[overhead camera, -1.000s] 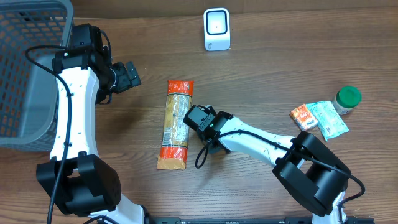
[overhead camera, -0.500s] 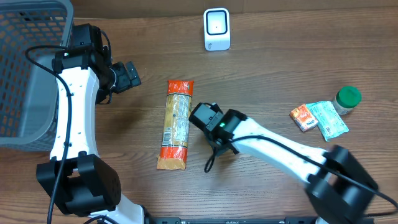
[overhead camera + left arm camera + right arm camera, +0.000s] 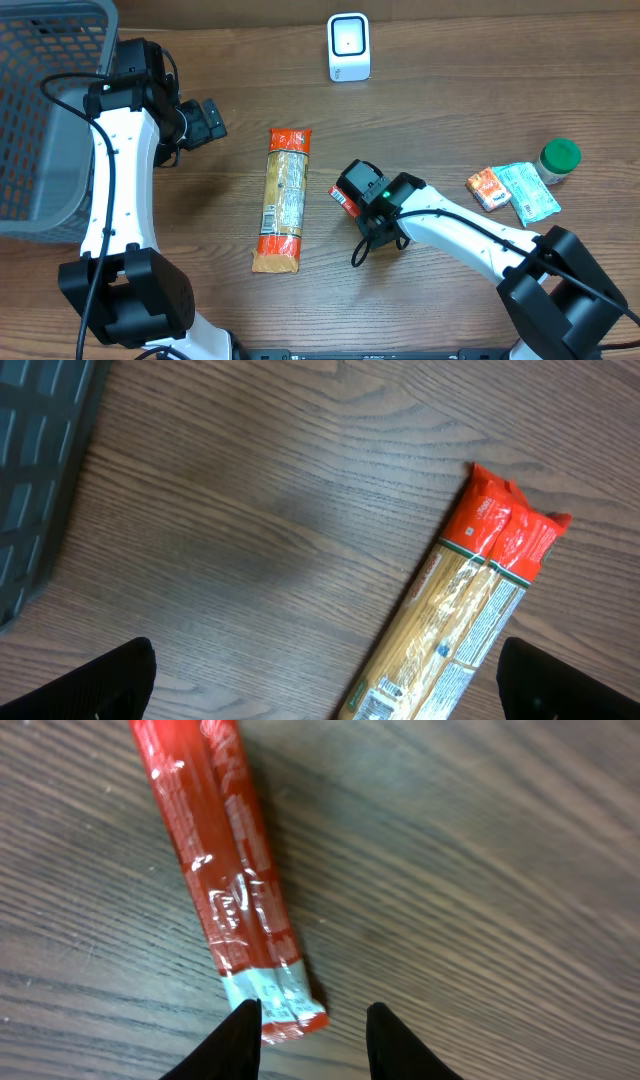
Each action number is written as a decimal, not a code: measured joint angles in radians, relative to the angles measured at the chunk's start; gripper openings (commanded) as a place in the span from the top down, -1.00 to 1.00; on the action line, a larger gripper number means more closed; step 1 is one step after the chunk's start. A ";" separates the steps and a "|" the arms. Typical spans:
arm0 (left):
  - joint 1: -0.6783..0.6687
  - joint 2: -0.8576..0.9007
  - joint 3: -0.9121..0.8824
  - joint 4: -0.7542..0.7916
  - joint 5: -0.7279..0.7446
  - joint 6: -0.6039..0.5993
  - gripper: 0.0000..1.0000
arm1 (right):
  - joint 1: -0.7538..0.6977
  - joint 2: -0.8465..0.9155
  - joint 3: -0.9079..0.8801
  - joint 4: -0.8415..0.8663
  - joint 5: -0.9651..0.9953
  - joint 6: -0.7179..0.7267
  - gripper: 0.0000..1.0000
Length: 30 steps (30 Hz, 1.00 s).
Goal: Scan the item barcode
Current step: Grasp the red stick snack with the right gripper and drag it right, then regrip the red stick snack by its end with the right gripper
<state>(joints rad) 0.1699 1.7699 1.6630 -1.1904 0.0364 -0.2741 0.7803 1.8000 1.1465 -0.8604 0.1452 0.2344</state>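
Item one: a slim red stick packet (image 3: 225,890) with a pale blue end, which we find flat on the table (image 3: 480,90) near its middle, just beside a long pasta pack (image 3: 283,200). Right gripper (image 3: 312,1032): fingers partly apart over the packet's blue end, nothing clamped between them; one fingertip (image 3: 240,1038) sits at the packet's corner, and we cannot tell whether it touches. Left gripper (image 3: 207,120): jaws spread wide and empty, hanging above bare wood toward the left edge, near a grey basket (image 3: 40,110). We list a white scanner (image 3: 349,47) upright by the far edge. Near the right edge we count an orange sachet (image 3: 486,188), a teal sachet (image 3: 527,192) and a green-lidded jar (image 3: 559,158), close together
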 measured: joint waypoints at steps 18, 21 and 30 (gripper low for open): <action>0.000 0.000 0.000 0.000 0.000 0.000 -0.99 | 0.000 0.000 -0.092 0.108 -0.053 0.000 0.32; 0.000 0.000 0.000 0.000 0.000 0.000 -0.99 | 0.000 0.000 -0.092 0.107 -0.053 0.001 0.43; 0.000 0.000 0.000 0.000 0.000 0.000 -0.99 | 0.000 -0.004 -0.109 0.129 -0.059 -0.034 0.42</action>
<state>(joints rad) 0.1699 1.7699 1.6630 -1.1900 0.0364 -0.2741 0.7803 1.7958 1.0374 -0.7315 0.0860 0.2001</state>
